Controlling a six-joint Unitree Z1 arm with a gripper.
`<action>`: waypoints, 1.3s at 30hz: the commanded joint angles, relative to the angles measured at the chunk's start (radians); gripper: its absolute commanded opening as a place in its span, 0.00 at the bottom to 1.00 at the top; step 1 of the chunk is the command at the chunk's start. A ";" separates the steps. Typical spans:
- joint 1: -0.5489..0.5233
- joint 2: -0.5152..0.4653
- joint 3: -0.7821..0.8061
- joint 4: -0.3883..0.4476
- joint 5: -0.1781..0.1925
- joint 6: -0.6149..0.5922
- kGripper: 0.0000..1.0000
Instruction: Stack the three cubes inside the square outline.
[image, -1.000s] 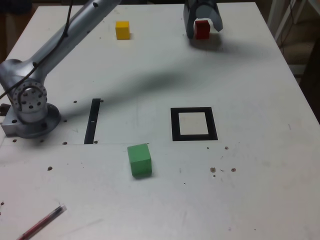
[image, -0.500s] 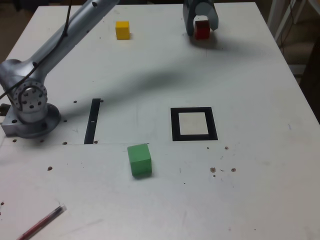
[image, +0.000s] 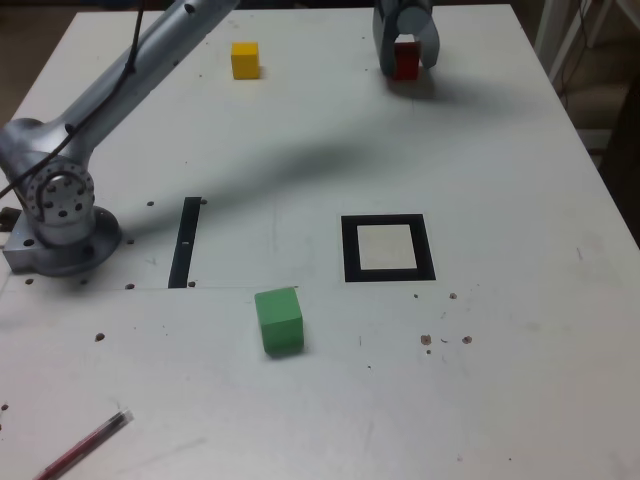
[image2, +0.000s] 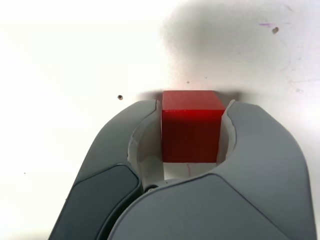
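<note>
My tool (image2: 191, 130) has just drawn its jaws in from wide apart and now pinches the red cube (image: 405, 57) at the table's (image: 500, 160) far edge, so I judge it ready to lift. Three cubes: red, yellow (image: 245, 59), green (image: 279, 319). One square outline (image: 388, 248), nothing in it yet.

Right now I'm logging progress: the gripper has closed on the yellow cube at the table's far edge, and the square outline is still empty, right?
Not quite: the gripper has closed on the red cube, as the wrist view shows. The yellow cube sits untouched; the square outline is empty.
</note>
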 joint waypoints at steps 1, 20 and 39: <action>-0.005 -0.008 -0.022 0.014 -0.006 0.005 0.27; -0.279 -0.423 0.431 0.039 0.054 -0.137 0.27; -0.537 -0.515 0.797 -0.033 0.052 -0.412 0.27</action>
